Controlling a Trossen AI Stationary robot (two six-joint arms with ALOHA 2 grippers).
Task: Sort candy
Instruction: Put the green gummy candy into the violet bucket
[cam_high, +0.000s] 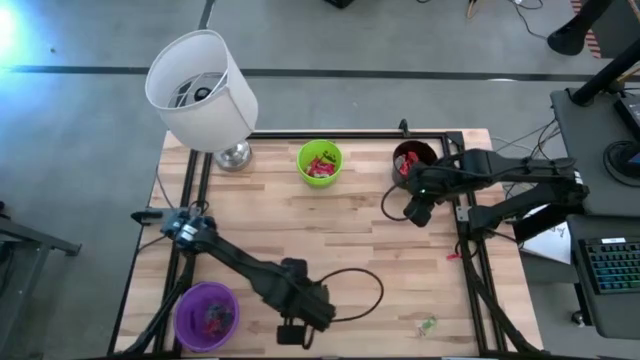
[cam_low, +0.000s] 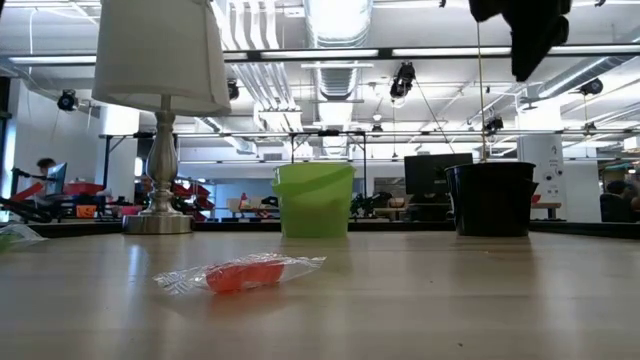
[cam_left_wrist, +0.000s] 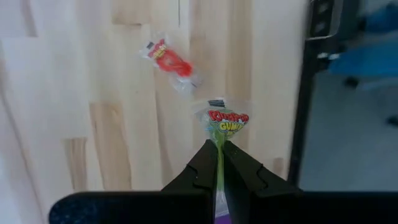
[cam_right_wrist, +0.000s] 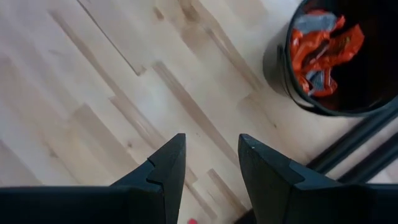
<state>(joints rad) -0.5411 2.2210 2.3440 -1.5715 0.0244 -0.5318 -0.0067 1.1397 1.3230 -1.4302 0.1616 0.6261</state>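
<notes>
L end effector (cam_left_wrist: 219, 163) hangs well above the near edge of the worktop (cam_high: 330, 215), just right of the purple cup (cam_high: 206, 316). Fingers (cam_left_wrist: 200, 168) pinched tight on the tail of a green gum candy (cam_left_wrist: 226, 123), printed wrapper sticking out past the tips. A red wrapped candy (cam_left_wrist: 169, 60) lies on the wood a bit beyond it, not touching. Low view shows a red candy in clear wrap (cam_low: 243, 274) flat on the worktop, near the camera.

R end effector (cam_right_wrist: 210, 163) hangs above the far-right part of the worktop, beside the black cup (cam_high: 413, 160). Fingers (cam_right_wrist: 166, 171) spread apart, gap clear, nothing between them, bare wood below. Black cup has orange-red packets (cam_right_wrist: 323, 46) inside.

Green cup (cam_high: 320, 163) at far centre, red candy pieces (cam_high: 322, 167) in it. Purple cup at near-left corner holds several small pieces, colours hard to tell. One small green/clear candy (cam_high: 428, 324) loose at near right of the worktop, well apart from both arms. Small red bit (cam_high: 452, 256) at the right edge by the frame rail.

White-shade lamp (cam_high: 203, 90) on metal base at far-left corner. Keyboard (cam_high: 612, 265) on a side desk to the right, off the worktop.
</notes>
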